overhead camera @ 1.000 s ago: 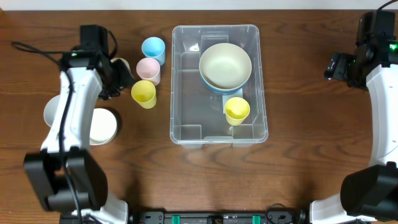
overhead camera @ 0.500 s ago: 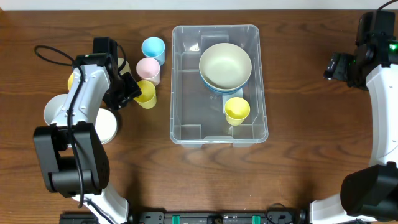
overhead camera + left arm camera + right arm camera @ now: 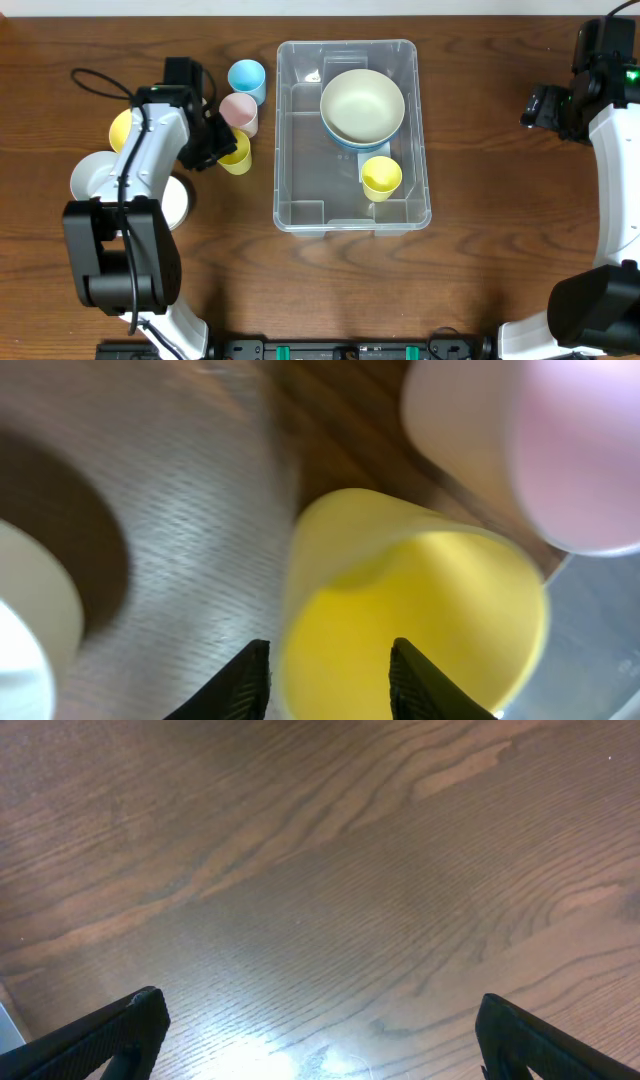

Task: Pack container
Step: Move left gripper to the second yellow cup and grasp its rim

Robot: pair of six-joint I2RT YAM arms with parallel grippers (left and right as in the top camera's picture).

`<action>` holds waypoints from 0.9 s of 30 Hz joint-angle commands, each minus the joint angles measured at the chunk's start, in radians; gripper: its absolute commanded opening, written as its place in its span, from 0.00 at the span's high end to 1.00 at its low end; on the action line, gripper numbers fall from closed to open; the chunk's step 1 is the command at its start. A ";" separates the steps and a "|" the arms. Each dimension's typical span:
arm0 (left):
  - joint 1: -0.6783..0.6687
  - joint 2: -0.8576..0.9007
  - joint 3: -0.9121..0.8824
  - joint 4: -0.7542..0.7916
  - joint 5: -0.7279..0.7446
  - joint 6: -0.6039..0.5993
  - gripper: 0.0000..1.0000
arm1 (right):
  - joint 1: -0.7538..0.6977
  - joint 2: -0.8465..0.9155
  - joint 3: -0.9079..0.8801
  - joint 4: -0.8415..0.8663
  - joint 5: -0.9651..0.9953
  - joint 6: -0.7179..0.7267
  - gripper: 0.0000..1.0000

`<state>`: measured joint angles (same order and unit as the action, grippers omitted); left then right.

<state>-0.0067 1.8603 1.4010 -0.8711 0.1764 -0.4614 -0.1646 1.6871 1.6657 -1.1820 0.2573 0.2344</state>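
Swung rightward over the last second, the left claw (image 3: 329,650) has left the white bowls and reached the yellow cup (image 3: 237,153); it is partly closed astride the cup's wall, one finger outside and one inside, and I cannot tell whether it pinches yet; nothing else has shifted. Far left on the desk (image 3: 480,280) lie one yellow dish (image 3: 120,128), half hidden by the arm, one white bowl (image 3: 88,178) and a second white bowl (image 3: 175,203). Next stand three cups in a column: blue cup (image 3: 246,78), pink cup (image 3: 239,112), then the yellow one. The container (image 3: 300,190) sits mid-desk, holding two stacked bowls, a cream bowl (image 3: 362,103) atop a blue bowl (image 3: 345,143), plus a second yellow cup (image 3: 381,177). Far right, the right claw (image 3: 320,1040) gapes wide over bare wood.
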 commanded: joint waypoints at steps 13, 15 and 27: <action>-0.014 0.015 -0.066 0.037 -0.012 -0.009 0.54 | -0.005 -0.016 0.013 0.000 0.000 0.016 0.01; -0.014 0.015 -0.087 0.054 -0.012 -0.009 0.57 | -0.005 -0.016 0.013 0.000 0.000 0.016 0.01; 0.026 -0.053 -0.067 0.039 -0.012 -0.002 0.73 | -0.005 -0.016 0.013 0.000 0.000 0.016 0.01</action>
<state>0.0040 1.8538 1.3132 -0.8265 0.1764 -0.4717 -0.1646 1.6871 1.6657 -1.1816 0.2573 0.2344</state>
